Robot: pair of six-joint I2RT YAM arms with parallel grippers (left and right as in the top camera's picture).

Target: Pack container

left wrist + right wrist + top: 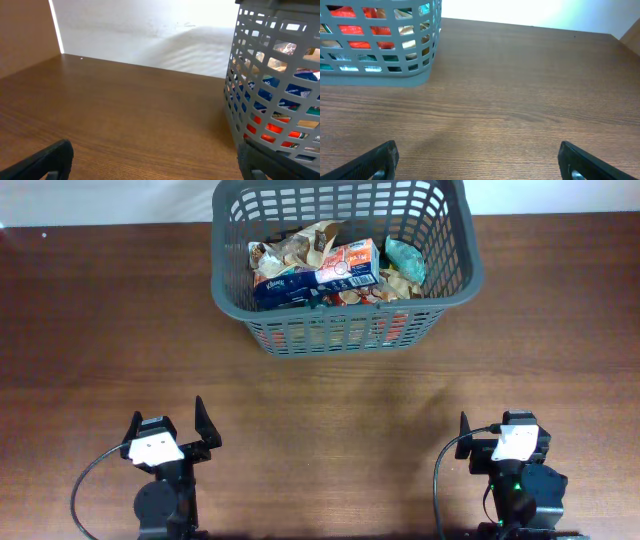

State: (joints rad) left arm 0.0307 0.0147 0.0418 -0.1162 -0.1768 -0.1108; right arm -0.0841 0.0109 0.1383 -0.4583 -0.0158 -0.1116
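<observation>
At the near edge of the table (320, 405), the left gripper (168, 420) has its two black fingers spread wide with only bare wood between them, and the right gripper (477, 165) likewise shows its fingers (375, 161) far apart over bare wood. Both hold nothing. A broad band of brown, fine-grained tabletop lies open between the two arms and the container (340, 332), which stands well apart from them at the far middle of the table, its far rim close to the table's far edge, where a white surface (100, 200) begins. Open wood also stretches to the left and right of it. One container is in view: rectangular, grey plastic, with slotted lattice walls and a rounded rim. Heaped inside are crumpled tan wrappers (300, 245), a blue tissue pack (285, 288), a long packet with an orange and white label (345, 265) and a teal packet (405, 258); something red shows through the near slots. How many packets lie underneath cannot be counted. A black cable (85, 490) loops beside each arm.
</observation>
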